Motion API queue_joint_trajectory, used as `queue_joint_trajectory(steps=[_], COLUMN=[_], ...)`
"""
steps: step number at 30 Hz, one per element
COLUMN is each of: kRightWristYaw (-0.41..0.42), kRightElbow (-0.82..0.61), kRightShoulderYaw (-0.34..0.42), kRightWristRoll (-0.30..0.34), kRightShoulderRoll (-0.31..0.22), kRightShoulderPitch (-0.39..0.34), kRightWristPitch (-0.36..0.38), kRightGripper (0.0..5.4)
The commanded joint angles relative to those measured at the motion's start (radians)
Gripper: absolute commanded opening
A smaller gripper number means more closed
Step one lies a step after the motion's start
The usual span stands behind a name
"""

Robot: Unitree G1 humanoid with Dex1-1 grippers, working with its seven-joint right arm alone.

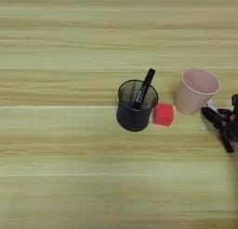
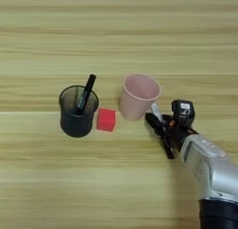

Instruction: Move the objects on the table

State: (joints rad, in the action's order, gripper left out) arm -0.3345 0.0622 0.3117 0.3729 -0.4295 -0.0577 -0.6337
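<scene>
where my gripper (image 2: 159, 122) sits just right of the pink cup (image 2: 138, 96), its fingers have let go of the marker (image 2: 156, 112), white tip up. red cube (image 2: 106, 119) rests on the table (image 2: 119, 32), between pink cup and black cup (image 2: 77, 111).

The worktop (image 2: 116, 32) is light yellowish wood with long horizontal grain stripes. The small cube (image 2: 106, 119) is red, the mesh cup (image 2: 77, 112) black, its pen (image 2: 85, 94) black, the other cup (image 2: 138, 96) pale pink, the forearm (image 2: 211, 172) silver.
</scene>
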Motion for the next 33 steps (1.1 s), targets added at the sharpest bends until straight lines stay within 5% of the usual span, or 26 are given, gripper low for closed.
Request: queue_joint_trajectory(steps=[1,22,33], kRightWristYaw=[0.006,0.019,0.029], kRightElbow=[-0.067,-0.254,-0.305], kRightShoulderYaw=[0.038,0.144,0.246], kRightWristRoll=[-0.002,0.024,0.022], kRightShoulderRoll=[-0.044,-0.053,-0.074], kRightShoulderPitch=[-0.032,0.010,0.023], kRightWristPitch=[0.016,-0.032,-0.031], kRightGripper=[3.19,5.36,5.36])
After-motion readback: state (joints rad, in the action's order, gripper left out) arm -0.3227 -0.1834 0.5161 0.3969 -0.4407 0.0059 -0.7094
